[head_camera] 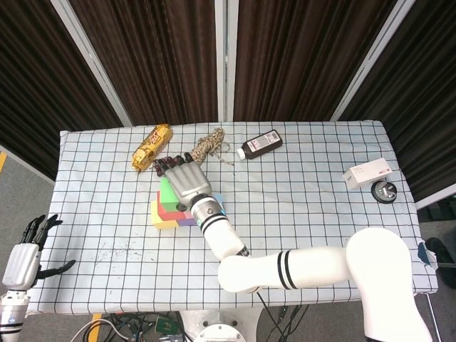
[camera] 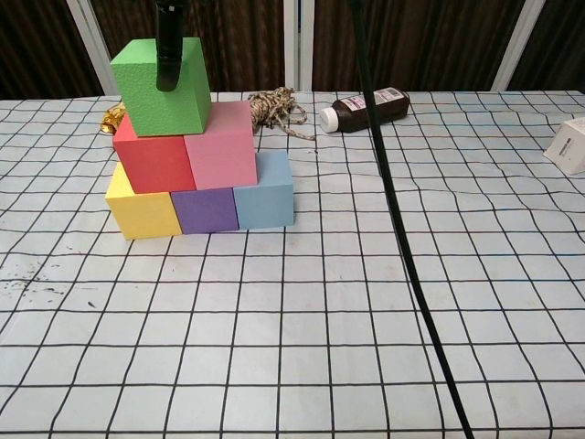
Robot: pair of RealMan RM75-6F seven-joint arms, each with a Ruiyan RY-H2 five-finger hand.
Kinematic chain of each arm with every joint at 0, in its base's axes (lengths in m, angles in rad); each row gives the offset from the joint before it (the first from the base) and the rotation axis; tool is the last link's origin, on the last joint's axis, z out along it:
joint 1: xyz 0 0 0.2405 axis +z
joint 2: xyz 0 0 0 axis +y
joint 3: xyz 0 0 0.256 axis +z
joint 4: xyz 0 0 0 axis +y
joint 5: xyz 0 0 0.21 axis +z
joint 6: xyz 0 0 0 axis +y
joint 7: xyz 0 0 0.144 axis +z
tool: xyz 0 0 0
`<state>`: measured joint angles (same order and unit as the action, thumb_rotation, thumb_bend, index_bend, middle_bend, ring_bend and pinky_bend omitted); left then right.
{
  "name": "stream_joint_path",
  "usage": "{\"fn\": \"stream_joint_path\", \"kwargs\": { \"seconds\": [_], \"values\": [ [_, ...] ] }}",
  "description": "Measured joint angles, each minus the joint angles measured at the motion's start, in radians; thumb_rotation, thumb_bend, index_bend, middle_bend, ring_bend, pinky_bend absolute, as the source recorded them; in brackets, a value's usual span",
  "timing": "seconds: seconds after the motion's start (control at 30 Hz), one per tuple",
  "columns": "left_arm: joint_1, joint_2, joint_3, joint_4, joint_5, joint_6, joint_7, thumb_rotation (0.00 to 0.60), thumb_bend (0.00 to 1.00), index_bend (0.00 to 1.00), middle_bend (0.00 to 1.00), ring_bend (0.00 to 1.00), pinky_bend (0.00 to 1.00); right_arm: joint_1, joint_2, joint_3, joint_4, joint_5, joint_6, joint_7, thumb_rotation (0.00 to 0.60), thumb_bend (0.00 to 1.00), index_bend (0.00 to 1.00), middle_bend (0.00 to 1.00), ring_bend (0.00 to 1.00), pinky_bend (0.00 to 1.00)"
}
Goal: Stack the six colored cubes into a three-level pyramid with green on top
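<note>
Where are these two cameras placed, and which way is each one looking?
Head view: sits high above, looking steeply down on the whole table; shows the right arm, the right hand over the cube pyramid, and the left hand off the table's edge.
Chest view: sits low at the table's near edge, looking forward and tilted down across it; shows only one dark finger at the green cube, plus a black cable.
Shared: the pyramid, rope coil, brown bottle.
</note>
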<state>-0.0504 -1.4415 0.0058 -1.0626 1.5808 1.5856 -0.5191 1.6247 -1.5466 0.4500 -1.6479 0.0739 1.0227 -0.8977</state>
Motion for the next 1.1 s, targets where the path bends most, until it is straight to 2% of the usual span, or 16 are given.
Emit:
{"fn": "stream_joint_path", "kwargs": {
  "seconds": [0.1, 0.47, 0.73, 0.93, 1.1],
  "values": [
    [0.0, 0.0, 0.0, 0.0, 0.0, 0.0, -0.001, 0.6, 0.0, 0.06, 0.18, 0.0, 0.05, -0.005, 0.007, -0.001, -0.008, -0.006, -0.01, 0.006, 0.6, 0.1, 0.0, 0.17, 0.02, 0.0],
    [-0.002, 0.004, 0.001, -0.012, 0.004, 0.001, 0.005, 0.6, 0.0, 0.06, 0.18, 0.0, 0.05, -0.028, 0.048, -0.008, -0.058, -0.047, -0.036, 0.045, 0.6, 0.09, 0.0, 0.14, 0.0, 0.0],
    [-0.004, 0.011, 0.0, -0.019, 0.005, 0.001, 0.011, 0.6, 0.0, 0.06, 0.18, 0.0, 0.05, -0.099, 0.148, -0.007, -0.149, -0.139, -0.051, 0.123, 0.6, 0.08, 0.0, 0.13, 0.0, 0.0],
    [-0.008, 0.01, 0.001, -0.027, 0.008, -0.002, 0.024, 0.6, 0.0, 0.06, 0.18, 0.0, 0.05, -0.182, 0.219, -0.068, -0.186, -0.19, -0.044, 0.176, 0.6, 0.08, 0.0, 0.11, 0.0, 0.0],
    [-0.007, 0.011, 0.0, -0.029, 0.006, -0.001, 0.034, 0.6, 0.0, 0.06, 0.18, 0.0, 0.05, -0.242, 0.212, -0.132, -0.138, -0.241, -0.079, 0.234, 0.6, 0.07, 0.0, 0.09, 0.0, 0.0]
  ]
}}
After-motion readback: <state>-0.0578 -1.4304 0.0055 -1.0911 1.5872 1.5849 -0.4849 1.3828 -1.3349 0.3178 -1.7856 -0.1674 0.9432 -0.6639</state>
